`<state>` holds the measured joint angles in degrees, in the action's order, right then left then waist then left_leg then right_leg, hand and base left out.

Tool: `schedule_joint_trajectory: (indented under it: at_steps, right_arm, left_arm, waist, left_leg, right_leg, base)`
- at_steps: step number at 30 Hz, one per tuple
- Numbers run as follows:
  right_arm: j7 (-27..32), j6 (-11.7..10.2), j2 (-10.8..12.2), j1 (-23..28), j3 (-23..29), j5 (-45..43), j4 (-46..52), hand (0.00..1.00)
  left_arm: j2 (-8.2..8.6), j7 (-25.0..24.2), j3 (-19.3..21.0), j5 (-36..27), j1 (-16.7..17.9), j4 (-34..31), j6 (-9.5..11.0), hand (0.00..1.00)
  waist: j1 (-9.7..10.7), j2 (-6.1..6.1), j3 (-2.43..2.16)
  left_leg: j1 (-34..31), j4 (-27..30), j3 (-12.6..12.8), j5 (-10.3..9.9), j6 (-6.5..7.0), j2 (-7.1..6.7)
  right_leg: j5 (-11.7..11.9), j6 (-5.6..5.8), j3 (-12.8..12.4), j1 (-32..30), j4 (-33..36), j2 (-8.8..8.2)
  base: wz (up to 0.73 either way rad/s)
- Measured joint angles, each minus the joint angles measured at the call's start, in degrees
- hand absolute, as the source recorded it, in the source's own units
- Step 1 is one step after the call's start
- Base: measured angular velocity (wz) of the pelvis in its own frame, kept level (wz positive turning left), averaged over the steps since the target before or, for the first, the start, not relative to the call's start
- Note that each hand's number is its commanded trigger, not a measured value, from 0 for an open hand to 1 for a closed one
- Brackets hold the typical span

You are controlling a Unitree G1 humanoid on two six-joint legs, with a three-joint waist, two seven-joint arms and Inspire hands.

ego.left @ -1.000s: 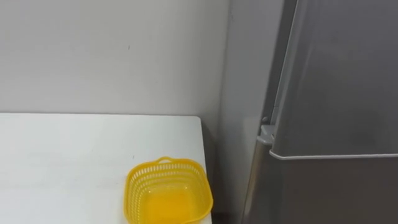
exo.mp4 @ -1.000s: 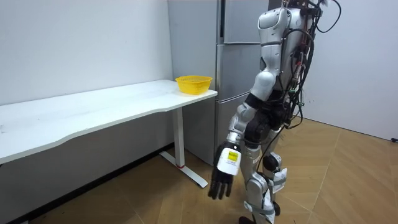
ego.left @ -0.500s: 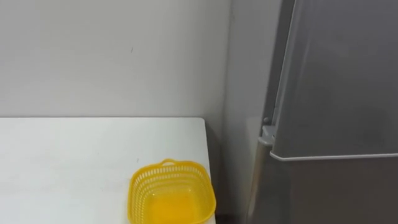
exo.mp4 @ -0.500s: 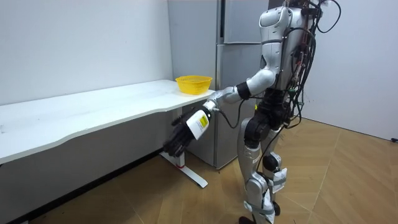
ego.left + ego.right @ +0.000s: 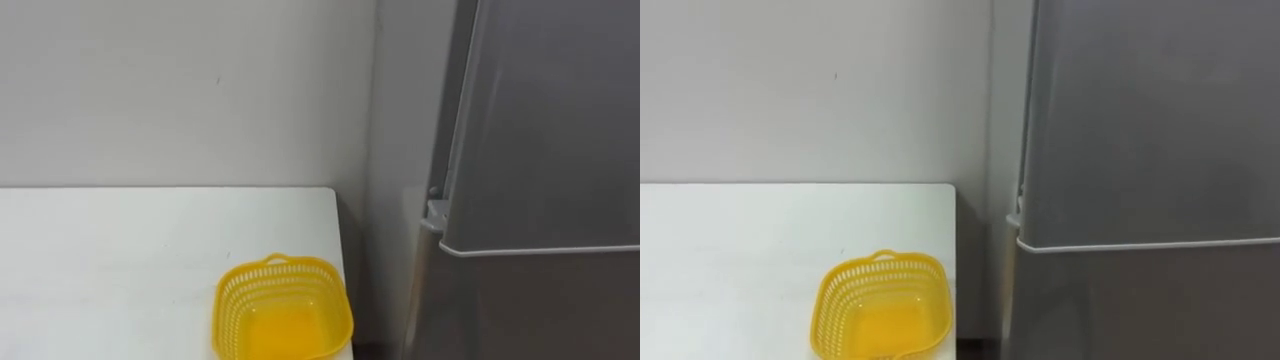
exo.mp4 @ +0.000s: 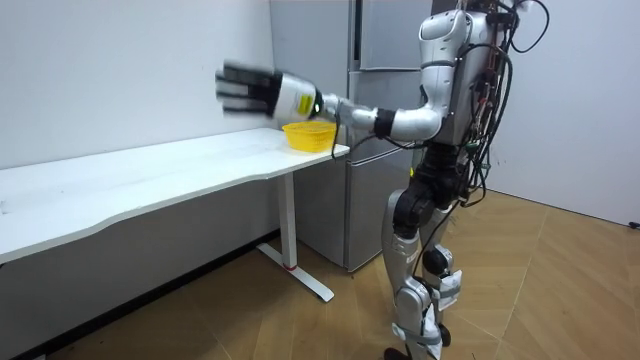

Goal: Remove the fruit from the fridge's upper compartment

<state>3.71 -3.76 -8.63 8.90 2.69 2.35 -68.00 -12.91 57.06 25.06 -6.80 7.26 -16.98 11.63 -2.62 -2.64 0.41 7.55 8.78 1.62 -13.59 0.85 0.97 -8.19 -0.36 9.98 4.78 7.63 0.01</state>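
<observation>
The grey fridge [image 5: 550,120] stands straight ahead of me with its upper door [image 5: 1150,120] shut; a thin seam divides it from the lower door. In the room view I stand upright before the fridge [image 6: 385,35]. My left arm stretches out toward the room view's left, and my left hand [image 6: 245,88] is raised at shoulder height above the table with its fingers straight and spread, holding nothing.
A white table [image 5: 100,260] runs along the wall left of the fridge. An empty yellow mesh basket [image 5: 283,322] sits on its corner nearest the fridge, also seen in the room view [image 6: 311,135]. A narrow gap separates table and fridge.
My left arm has swung up from beside my leg to shoulder height over the table. The eye view has shifted slightly; basket and fridge have stayed put.
</observation>
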Motion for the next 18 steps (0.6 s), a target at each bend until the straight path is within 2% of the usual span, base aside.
schedule_joint_trajectory:
  at_steps: [2, 5, 8, 12, 14, 15, 18]
  right_arm:
    - [-0.03, -0.16, -0.34, -0.11, 0.18, 0.1, -0.99, 0.0]
    - [-0.15, 0.12, -0.8, 0.09, 0.18, -0.18, -1.18, 0.0]
    - [-1.41, 0.19, -1.0, 0.19, 0.15, -0.2, -1.26, 0.0]
    - [-2.96, 0.38, -1.01, -0.07, 0.34, -1.15, -1.27, 0.0]
    - [-3.66, 1.31, -0.99, -0.76, 0.47, -1.38, -2.08, 0.0]
    - [-3.77, 1.53, -0.98, -1.04, 0.49, -1.37, -2.43, 0.0]
    - [-3.96, 1.94, -0.88, -2.41, 0.98, -1.22, -4.85, 0.0]
  left_arm:
    - [0.02, -1.04, -0.27, 0.12, 0.06, -4.43, 0.01, 0.0]
    - [0.09, -4.29, -1.1, -0.06, -0.29, -9.46, 0.04, 0.0]
    - [0.1, -9.38, -3.61, 0.01, -2.01, -10.67, -0.07, 0.0]
    - [0.13, -16.65, -7.74, -1.81, -3.99, -12.14, -1.01, 0.0]
    - [0.15, -22.52, -10.54, -2.82, -4.83, -12.77, -2.83, 0.0]
    - [0.18, -24.02, -11.11, -3.52, -4.95, -12.91, -3.2, 0.0]
    - [0.78, -32.46, -13.09, -8.21, -6.0, -13.39, -5.18, 0.0]
  waist:
    - [0.63, -0.27, 0.18]
    - [0.99, -0.28, 0.05]
    - [1.2, -0.24, 0.11]
    - [2.38, 0.22, -0.11]
    - [2.59, 0.41, -0.12]
    - [2.73, 0.41, -0.12]
    - [3.96, 0.37, -0.13]
  left_leg:
    - [-0.18, 0.0, -0.26, 0.0, 0.0, -0.03]
    - [-0.78, 0.04, 0.01, 0.0, -0.01, -0.02]
    - [-1.0, 0.11, -0.3, 0.01, -0.01, 0.01]
    - [-1.0, 0.03, -0.4, 0.01, -0.01, 0.08]
    - [-0.96, 0.0, -0.24, 0.01, -0.01, 0.08]
    - [-1.01, 0.0, -0.25, 0.01, -0.01, 0.08]
    - [-0.92, 0.02, 0.12, 0.01, -0.01, 0.1]
  right_leg:
    - [-0.14, 0.06, 0.36, -0.04, -0.09, -0.06]
    - [-0.22, 0.04, 0.3, -0.66, -0.11, -0.04]
    - [-0.21, 0.03, 0.45, -1.02, 0.01, -0.02]
    - [-0.21, 0.03, 0.84, -0.79, 0.0, -0.01]
    - [-0.21, 0.03, 0.42, -0.94, 0.01, 0.02]
    - [-0.21, 0.02, 0.31, -0.96, 0.01, 0.03]
    - [-0.21, 0.03, 0.1, -0.98, 0.03, 0.06]
  base:
    - [0.09]
    - [0.01]
    - [0.01]
    - [0.04]
    - [-0.07]
    - [-0.05]
    - [-0.03]
